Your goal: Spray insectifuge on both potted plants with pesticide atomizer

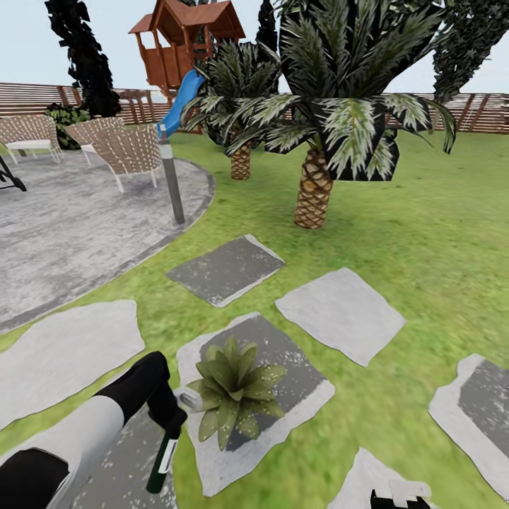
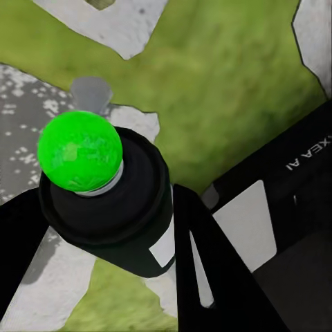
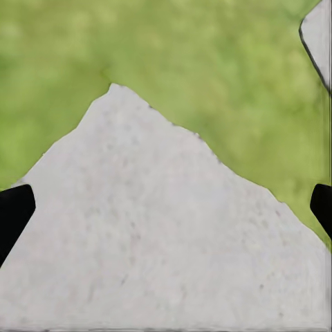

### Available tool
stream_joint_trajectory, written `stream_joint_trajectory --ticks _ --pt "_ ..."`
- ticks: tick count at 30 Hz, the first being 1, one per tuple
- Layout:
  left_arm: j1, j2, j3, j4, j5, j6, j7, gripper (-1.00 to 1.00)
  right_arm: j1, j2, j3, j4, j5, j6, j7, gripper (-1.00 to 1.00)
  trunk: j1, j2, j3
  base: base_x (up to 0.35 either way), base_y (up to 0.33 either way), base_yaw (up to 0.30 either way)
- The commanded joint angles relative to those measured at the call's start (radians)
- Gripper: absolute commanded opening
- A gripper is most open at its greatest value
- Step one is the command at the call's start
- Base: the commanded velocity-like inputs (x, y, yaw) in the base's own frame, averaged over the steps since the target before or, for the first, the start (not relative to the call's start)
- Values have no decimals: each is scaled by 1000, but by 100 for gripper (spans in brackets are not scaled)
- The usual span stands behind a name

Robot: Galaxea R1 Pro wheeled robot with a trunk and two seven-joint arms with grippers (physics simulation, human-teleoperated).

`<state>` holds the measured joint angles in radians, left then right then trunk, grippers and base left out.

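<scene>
My left gripper [image 1: 171,426] is shut on the pesticide atomizer [image 1: 160,463], a slim dark green bottle with a white label that hangs below the hand, close over a stone. In the left wrist view the atomizer [image 2: 114,207] sits between the two black fingers [image 2: 207,277], its bright green top facing the camera. One potted plant [image 1: 233,392], a low rosette of pointed green leaves, stands on a stepping stone [image 1: 297,389] just right of the bottle. My right gripper [image 1: 399,495] is at the bottom edge; its tips stand wide apart in the right wrist view, open [image 3: 166,207] over a pale stone.
A grey bollard lamp [image 1: 172,185] stands at the rim of the speckled patio [image 1: 63,226], with wicker chairs [image 1: 127,150] behind it. Two palms [image 1: 314,187] rise ahead on the lawn. More stepping stones [image 1: 339,311] lie around. A wooden playhouse with a blue slide [image 1: 182,99] and the slat fence [image 1: 488,113] are far back.
</scene>
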<state>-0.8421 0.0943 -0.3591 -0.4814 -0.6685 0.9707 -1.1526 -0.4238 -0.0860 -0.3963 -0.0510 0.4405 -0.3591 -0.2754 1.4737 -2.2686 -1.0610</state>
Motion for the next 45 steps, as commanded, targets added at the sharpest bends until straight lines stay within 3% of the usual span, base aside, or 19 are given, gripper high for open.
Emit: stream_joint_trajectory --ticks 1,10,18,24,33,45 --pt "0 1 -3 -1 -9 6 -10 -100 -1 0 -7 2 10 -3 -4 100 0 0 -1 0 0 -290" --pt "42 21 -15 4 -16 6 12 -100 -1 0 -7 2 10 -3 -4 100 0 0 -1 -64 62 -212" --pt "44 20 -13 4 -14 7 39 -100 -1 0 -7 2 10 -3 -4 100 0 0 -1 -108 281 -43" --pt "44 18 -12 3 -14 7 40 -100 -1 0 -7 2 10 -3 -5 100 0 0 -1 134 322 -280" --pt "43 11 -18 1 -16 6 40 -100 -1 0 -8 2 10 -3 -5 100 0 0 -1 16 38 -300" --pt "43 20 -13 -3 -16 16 40 -100 -1 0 -8 2 10 -3 -5 100 0 0 -1 -64 216 -268"
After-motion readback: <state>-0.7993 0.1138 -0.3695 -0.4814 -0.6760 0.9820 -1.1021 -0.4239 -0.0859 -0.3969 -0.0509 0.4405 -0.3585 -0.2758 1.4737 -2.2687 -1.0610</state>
